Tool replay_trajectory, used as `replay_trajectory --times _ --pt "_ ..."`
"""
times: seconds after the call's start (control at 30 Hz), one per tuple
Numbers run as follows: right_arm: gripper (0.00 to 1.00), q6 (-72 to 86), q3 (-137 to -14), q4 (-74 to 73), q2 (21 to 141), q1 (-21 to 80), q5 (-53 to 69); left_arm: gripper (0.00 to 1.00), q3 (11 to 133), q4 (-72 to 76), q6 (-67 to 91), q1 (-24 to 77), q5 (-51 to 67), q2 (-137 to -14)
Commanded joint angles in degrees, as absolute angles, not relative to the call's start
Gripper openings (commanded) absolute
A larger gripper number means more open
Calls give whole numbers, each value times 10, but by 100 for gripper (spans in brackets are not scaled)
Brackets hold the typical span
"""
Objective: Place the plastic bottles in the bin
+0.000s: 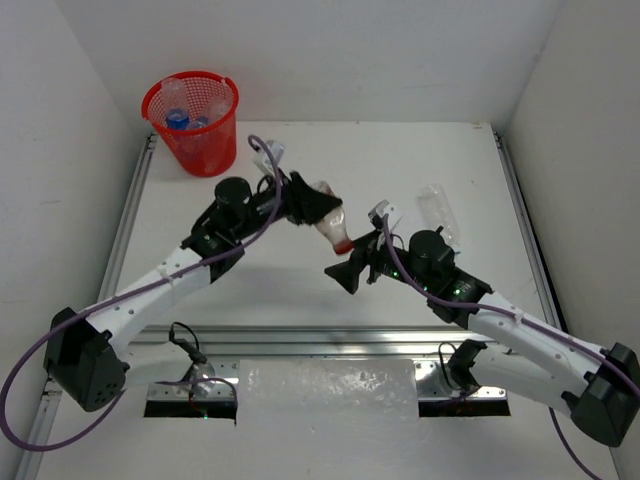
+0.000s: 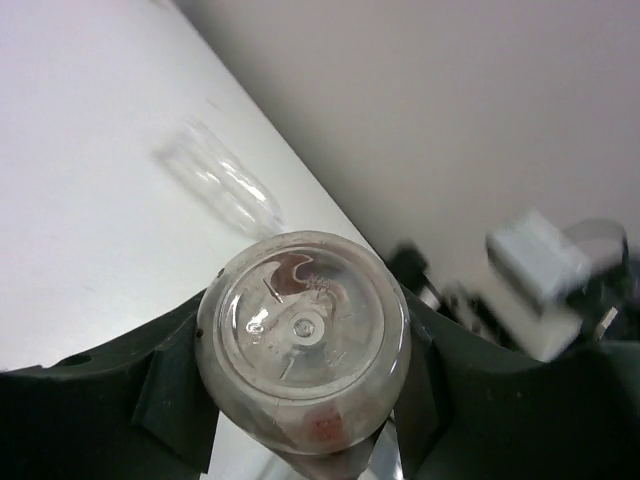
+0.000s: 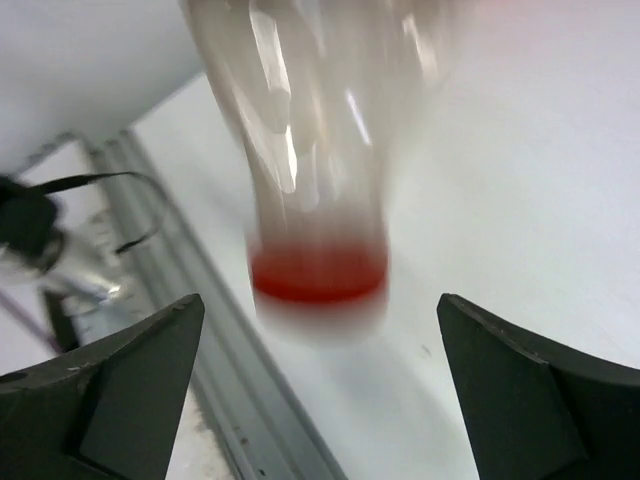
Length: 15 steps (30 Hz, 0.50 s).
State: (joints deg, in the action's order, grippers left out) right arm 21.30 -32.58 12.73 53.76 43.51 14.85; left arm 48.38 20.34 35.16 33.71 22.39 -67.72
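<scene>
My left gripper point(image 1: 318, 208) is shut on a clear plastic bottle point(image 1: 328, 226) with a red cap and holds it above the table's middle, cap pointing down toward the right arm. The left wrist view shows the bottle's round base point(image 2: 303, 335) clamped between the dark fingers point(image 2: 100, 395). My right gripper point(image 1: 345, 272) is open just below the cap. In the right wrist view the blurred red cap point(image 3: 318, 275) hangs ahead of the spread fingertips point(image 3: 170, 335), not touching them. A second clear bottle point(image 1: 437, 212) lies on the table at the right. The red mesh bin point(image 1: 192, 122) stands at the far left.
The bin holds a few bottles, one with a blue cap point(image 1: 178, 118). The lying bottle also shows in the left wrist view point(image 2: 220, 182). White walls close in the table on three sides. A metal rail point(image 1: 330, 340) runs along the near edge.
</scene>
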Motion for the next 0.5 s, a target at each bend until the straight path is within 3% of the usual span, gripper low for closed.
replay_trajectory --times 0.0,0.03,0.13,0.23,0.47 --pt "99 222 -339 21 517 439 -42 0 637 24 298 292 22 -675" --pt "99 248 -344 -61 518 438 -171 0 668 -10 287 274 -68 -694" --pt "99 358 -346 -181 522 437 -271 0 756 -72 259 203 -237 -736" --pt "99 380 -319 -186 505 437 -236 0 836 -23 174 154 -360 -806" --pt "99 429 -250 -163 437 437 -116 0 1196 46 -71 44 -392 -1104"
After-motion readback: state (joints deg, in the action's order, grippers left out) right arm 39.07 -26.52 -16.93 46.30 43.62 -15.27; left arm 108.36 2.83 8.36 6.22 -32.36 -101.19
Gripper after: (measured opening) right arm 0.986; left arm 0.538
